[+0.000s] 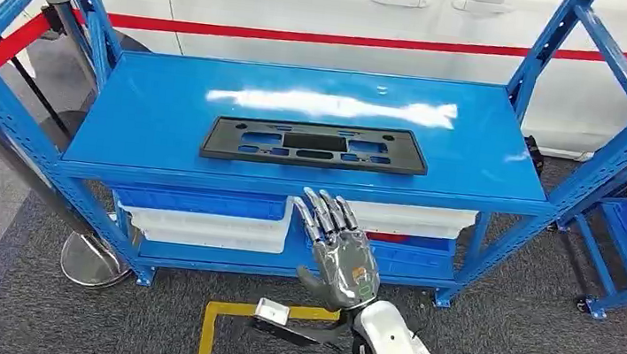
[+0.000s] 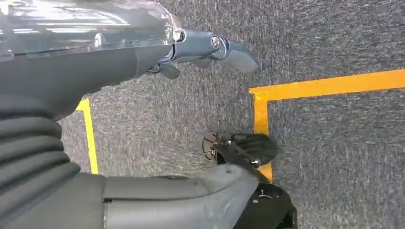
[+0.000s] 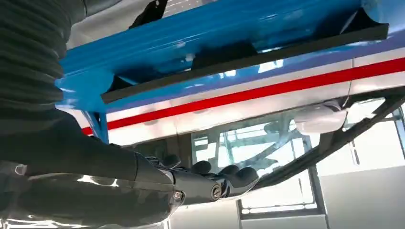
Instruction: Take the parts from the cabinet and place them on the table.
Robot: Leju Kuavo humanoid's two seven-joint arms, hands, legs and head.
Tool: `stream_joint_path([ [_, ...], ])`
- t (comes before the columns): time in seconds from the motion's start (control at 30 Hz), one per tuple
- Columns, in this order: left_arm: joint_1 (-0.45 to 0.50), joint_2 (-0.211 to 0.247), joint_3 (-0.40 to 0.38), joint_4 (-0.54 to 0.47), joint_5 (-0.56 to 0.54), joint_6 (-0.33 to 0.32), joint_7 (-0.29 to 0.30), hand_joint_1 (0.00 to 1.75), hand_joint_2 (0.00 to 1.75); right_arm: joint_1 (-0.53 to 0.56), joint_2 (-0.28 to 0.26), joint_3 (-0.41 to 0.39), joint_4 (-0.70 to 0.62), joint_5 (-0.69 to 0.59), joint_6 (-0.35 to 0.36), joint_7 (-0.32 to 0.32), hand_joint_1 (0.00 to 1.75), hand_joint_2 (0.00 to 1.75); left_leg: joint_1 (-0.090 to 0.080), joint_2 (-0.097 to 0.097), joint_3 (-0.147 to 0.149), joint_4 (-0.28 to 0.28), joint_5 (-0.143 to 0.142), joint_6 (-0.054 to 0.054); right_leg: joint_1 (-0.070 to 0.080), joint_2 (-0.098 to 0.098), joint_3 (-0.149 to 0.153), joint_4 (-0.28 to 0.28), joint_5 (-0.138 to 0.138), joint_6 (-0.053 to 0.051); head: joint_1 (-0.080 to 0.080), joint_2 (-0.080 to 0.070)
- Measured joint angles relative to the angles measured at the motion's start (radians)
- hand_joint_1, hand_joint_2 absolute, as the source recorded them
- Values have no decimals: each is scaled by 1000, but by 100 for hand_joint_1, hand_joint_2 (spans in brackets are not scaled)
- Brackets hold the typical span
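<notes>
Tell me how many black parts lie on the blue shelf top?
1. A single flat black part lies near the middle of the blue shelf top, just beyond the right hand. Others could be hidden in the bins below.

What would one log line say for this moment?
right hand: open, raised before shelf | part: on shelf, untouched | left hand: open, above floor

No readable text, labels, brand marks or numbers are being shown in any view. A small green-and-orange patch is being seen on the back of the right hand (image 1: 339, 253), at about 6 o'clock in the head view, but nothing on it is being resolved. The yellow floor tape (image 2: 329, 85) and the red stripe (image 1: 414, 42) at 12 o'clock are plain, with no lettering.
</notes>
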Motion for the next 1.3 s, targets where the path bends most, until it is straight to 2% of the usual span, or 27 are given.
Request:
stream_joint_path([
  [0.43, -5, 1, -50, 1, 32, -3, -7, 0, 0, 5, -1, 1, 0, -15, 20, 7, 0, 175, 0, 0, 0, 0, 0, 0, 0, 0, 0, 0, 0, 0, 0, 0],
  [0.63, -6, 1, -68, 1, 103, -43, -14, 0, 0, 20, -1, 1, 0, -53, 47, 11, 0, 175, -4, 0, 0, 1, 0, 0, -1, 0, 0, -1, 0, 0, 0, 0],
  [0.9, -5, 3, -118, 2, 163, -45, -10, 0, 0, 64, 0, 1, -4, -63, 71, 9, 0, 175, -7, 0, -5, 8, -2, 3, -8, 0, -2, -1, 1, 2, 0, 0],
  [1.0, -6, 5, -141, 2, 190, -45, -10, 0, 0, 72, 1, 1, -10, -63, 74, 12, 0, 175, -10, 0, -15, 5, -1, 12, -10, 0, -2, 6, 12, 12, -1, 0],
  [1.03, -6, 4, -149, 2, 197, -45, -10, 0, 0, 75, 1, 0, -12, -63, 74, 13, 0, 175, -4, -1, -13, 0, -7, 22, -8, 0, -5, 13, 15, 15, 0, 0],
  [1.07, -6, 4, -158, 2, 203, -45, -10, 0, 0, 78, 1, -1, -14, -63, 74, 13, 0, 175, -1, -1, 3, -10, -9, 34, -8, -3, -16, 32, 9, 17, 0, 0],
  [1.1, -5, 4, -166, 2, 209, -45, -11, 0, 0, 78, 1, -1, -17, -63, 73, 13, 0, 175, 0, 1, 8, -13, -11, 41, -10, -8, -34, 65, -3, 17, 5, 0],
  [1.13, -5, 4, -171, 2, 213, -45, -11, 0, 0, 78, 1, -2, -21, -63, 73, 13, 0, 175, 0, 1, 8, -14, -11, 42, -9, -9, -67, 117, -29, 17, 7, 0],
  [1.17, -5, 4, -178, 2, 214, -45, -11, 0, 0, 79, 1, -2, -23, -63, 73, 13, 0, 175, -1, 3, 12, -13, -13, 42, -10, -9, -123, 205, -66, 17, 7, 0],
  [1.2, -4, 4, -183, 2, 214, -45, -11, 0, 0, 83, 1, -2, -23, -63, 74, 15, 0, 175, -1, 4, 16, -13, -17, 40, -10, -9, -176, 282, -90, 17, 6, 0],
  [1.23, -2, 4, -187, 2, 216, -44, -10, 0, 0, 88, 0, -2, -23, -63, 75, 15, 0, 175, -1, 4, 22, -13, -22, 38, -10, -9, -216, 331, -93, 17, 8, 0],
  [1.27, 0, 4, -192, 2, 220, -43, -9, 0, 0, 92, 1, -2, -23, -63, 77, 15, 0, 175, 1, 3, 32, -13, -30, 33, -12, -10, -231, 325, -66, 19, 8, 0],
  [1.3, 2, 4, -199, 2, 227, -43, -9, 0, 0, 94, 1, -2, -23, -63, 77, 15, 0, 175, 3, 3, 45, -13, -39, 30, -13, -11, -220, 275, -24, 17, 8, 0],
])
